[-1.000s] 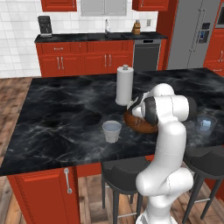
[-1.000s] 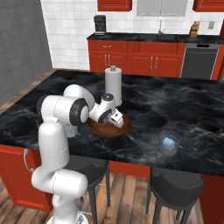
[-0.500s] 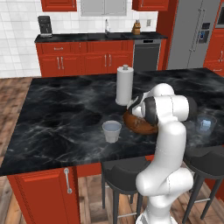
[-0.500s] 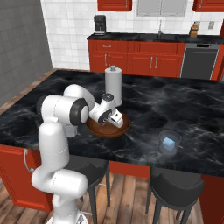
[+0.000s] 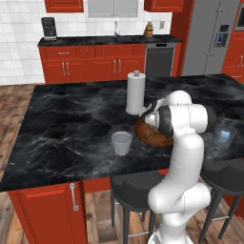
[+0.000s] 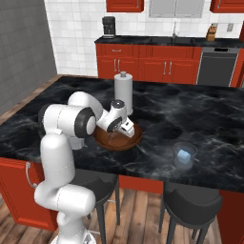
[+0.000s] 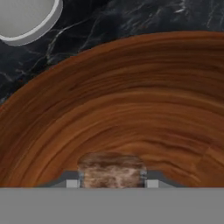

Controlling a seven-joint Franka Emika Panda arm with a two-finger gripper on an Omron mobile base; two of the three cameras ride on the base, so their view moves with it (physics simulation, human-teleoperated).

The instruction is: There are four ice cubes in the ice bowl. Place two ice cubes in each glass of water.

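My gripper [image 7: 112, 183] reaches down into the ice bowl [image 7: 131, 105], a wide reddish-brown wooden bowl. It is shut on one translucent ice cube [image 7: 112, 169], which sits on the bowl's floor between the two fingertips [image 7: 72, 183]. From the right base view the gripper [image 6: 127, 129] hangs over the bowl [image 6: 110, 143] beside the paper-towel roll. One glass of water [image 5: 122, 142] stands just left of the bowl [image 5: 151, 137]. The other glass [image 6: 184, 155] stands to the right with an ice cube [image 6: 183, 155] in it.
A tall white paper-towel roll [image 6: 123, 92] stands right behind the bowl. A pale round object [image 7: 24, 17] shows at the top left of the hand view. Two dark stools [image 6: 193, 202] stand under the island's near edge. Red cabinets line the back wall.
The jaws have shut on the ice cube in the bowl. The arm has moved a little.
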